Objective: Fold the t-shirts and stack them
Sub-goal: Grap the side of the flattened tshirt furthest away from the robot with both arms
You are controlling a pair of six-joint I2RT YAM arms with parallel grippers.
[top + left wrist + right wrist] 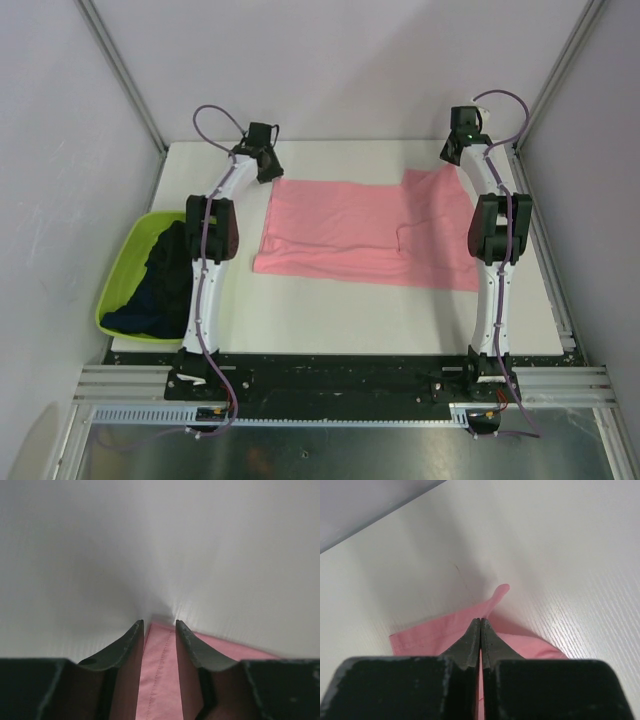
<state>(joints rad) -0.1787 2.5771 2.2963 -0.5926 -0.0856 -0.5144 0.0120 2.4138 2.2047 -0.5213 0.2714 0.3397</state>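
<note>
1 pink t-shirt (350, 225) on table (330, 320)

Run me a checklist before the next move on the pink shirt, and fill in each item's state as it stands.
1. Left hand released: ok, jaws apart over the hem of the salmon-pink cloth t-shirt.
2. Right hand released: not ok, shut on the shirt's far right corner.
3. Shirt lying flat: not ok, ridges cross its middle and near edge.
4. Dark navy shirts clear of the fold: ok, heaped in the lime-green plastic tub.
5. Which face is up: cannot tell.
</note>
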